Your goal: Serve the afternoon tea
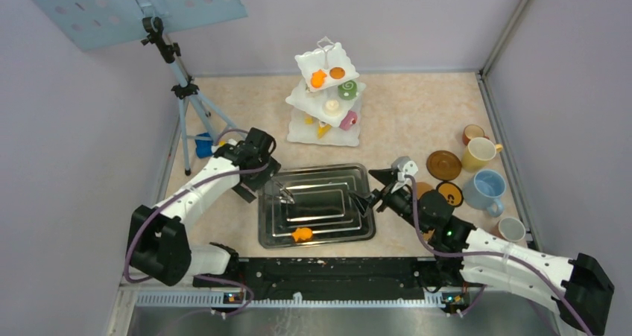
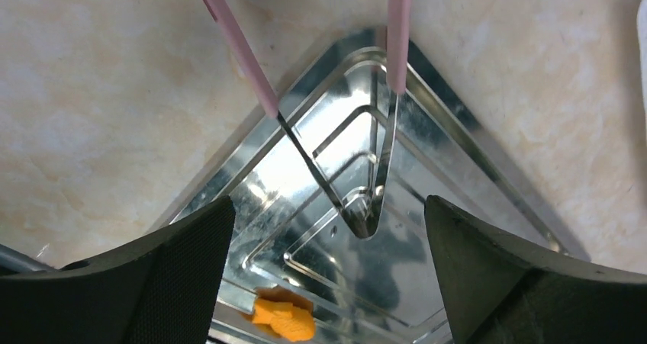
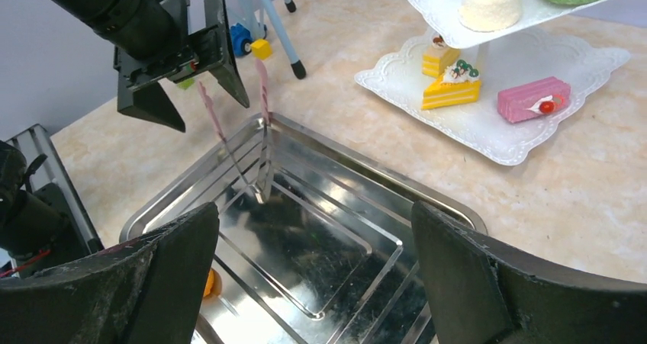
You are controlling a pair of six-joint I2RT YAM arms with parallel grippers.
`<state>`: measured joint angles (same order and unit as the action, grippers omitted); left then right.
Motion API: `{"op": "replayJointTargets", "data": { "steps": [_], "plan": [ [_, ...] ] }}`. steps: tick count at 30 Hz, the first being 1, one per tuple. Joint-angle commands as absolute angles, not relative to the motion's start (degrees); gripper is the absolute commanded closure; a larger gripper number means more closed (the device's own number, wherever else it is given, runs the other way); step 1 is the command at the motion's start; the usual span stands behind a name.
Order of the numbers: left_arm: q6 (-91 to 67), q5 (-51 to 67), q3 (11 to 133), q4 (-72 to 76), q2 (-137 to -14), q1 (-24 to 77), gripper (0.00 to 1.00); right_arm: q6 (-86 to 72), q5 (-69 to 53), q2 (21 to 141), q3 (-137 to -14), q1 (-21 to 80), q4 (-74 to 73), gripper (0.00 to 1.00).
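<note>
One orange pastry [image 1: 302,235] lies at the near edge of the steel tray [image 1: 317,168]; it also shows in the left wrist view [image 2: 284,319]. The white three-tier stand [image 1: 304,131] at the back holds orange, green swirl [image 1: 347,90], cream, pink [image 3: 532,100] and yellow [image 3: 452,91] pastries. My left gripper [image 1: 262,183] is open over the tray's far left corner, just above the steel bend of the pink tongs [image 2: 366,218] and not touching them. My right gripper [image 1: 376,188] is open and empty over the tray's right edge. Yellow [image 1: 481,153], blue [image 1: 488,191], brown [image 1: 473,133] and grey [image 1: 512,229] mugs stand at the right among the coasters [image 1: 443,165].
The tongs lean over the tray rim [image 2: 473,142], their pink arms pointing out over the table. A tripod [image 1: 186,97] with a spotted blue panel stands at the back left, with small blue and yellow items [image 1: 203,144] at its foot. Walls close in the table.
</note>
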<state>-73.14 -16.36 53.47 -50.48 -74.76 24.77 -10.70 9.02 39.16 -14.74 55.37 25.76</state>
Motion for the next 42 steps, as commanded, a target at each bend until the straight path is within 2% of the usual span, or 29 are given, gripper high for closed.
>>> {"op": "replayJointTargets", "data": {
  "steps": [1,5,11,19,33,42],
  "plan": [
    [-75.69,-16.58,54.8,-47.12,-76.41,19.89,0.01,-12.05,9.93,36.08,-16.41,55.83,26.01,0.05],
    [-73.48,-13.64,53.93,-44.31,-78.53,14.64,0.01,-11.82,9.68,34.08,-16.3,55.74,24.38,0.04],
    [-71.95,-11.67,52.94,-39.36,-81.15,12.41,0.01,-11.09,9.64,33.05,-16.09,55.75,23.29,0.04],
    [-74.02,-10.45,52.98,-40.49,-83.63,12.3,0.01,-11.16,9.08,33.57,-16.08,55.76,23.13,0.04],
    [-79.2,-4.85,49.26,-41.88,-75.54,14.11,0.01,-11.59,8.75,33.73,-15.32,55.77,23.55,0.04],
    [-83.62,-3.99,48.49,-40.6,-80.11,18.0,0.01,-11.52,8.35,33.72,-16.15,55.81,22.07,0.05]
  ]
}}
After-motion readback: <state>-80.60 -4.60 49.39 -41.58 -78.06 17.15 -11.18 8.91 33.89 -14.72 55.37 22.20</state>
